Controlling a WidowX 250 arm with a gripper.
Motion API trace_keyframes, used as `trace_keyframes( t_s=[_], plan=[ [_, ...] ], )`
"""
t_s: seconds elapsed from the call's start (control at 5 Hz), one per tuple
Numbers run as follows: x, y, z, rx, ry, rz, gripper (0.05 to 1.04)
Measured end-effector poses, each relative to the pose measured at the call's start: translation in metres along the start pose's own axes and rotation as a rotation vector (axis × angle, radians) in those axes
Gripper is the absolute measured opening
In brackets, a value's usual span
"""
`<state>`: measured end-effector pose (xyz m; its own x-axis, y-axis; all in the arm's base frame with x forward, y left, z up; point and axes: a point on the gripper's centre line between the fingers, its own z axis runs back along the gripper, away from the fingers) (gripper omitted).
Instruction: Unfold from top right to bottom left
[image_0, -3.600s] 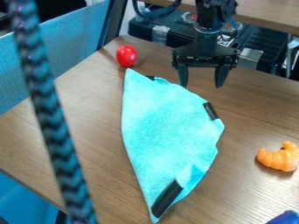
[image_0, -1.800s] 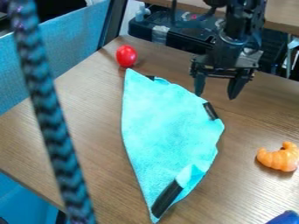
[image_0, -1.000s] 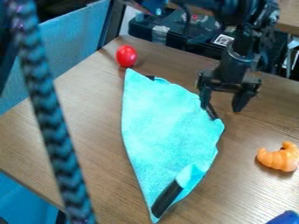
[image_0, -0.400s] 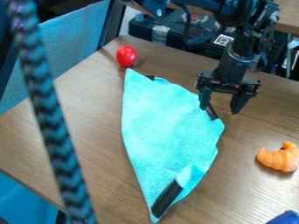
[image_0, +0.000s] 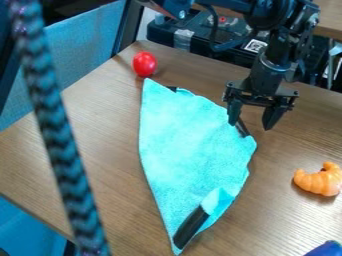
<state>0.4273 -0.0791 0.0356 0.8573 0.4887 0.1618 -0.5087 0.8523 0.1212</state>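
Gripper (image_0: 252, 125) hangs, fingers spread, at folded cloth's (image_0: 190, 150) right edge, likely placed to grab the top-right part.

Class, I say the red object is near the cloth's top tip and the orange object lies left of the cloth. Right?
Not quite: the camera view shows the orange object lying right of the cloth, not left. The red object is indeed near the cloth's top tip.

Turquoise cloth (image_0: 190, 145), red tomato-like thing (image_0: 144, 64), orange croissant-like piece (image_0: 319, 179).
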Motion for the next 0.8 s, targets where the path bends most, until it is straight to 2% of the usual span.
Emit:
trace_keyframes(
  t_s=[0.6,0.8],
  plan=[
    [-0.0021,0.0023,-0.0049,0.01,-0.001,0.0,0.923],
    [-0.0025,0.0036,-0.0062,0.017,-0.002,-0.004,0.847]
  ],
)
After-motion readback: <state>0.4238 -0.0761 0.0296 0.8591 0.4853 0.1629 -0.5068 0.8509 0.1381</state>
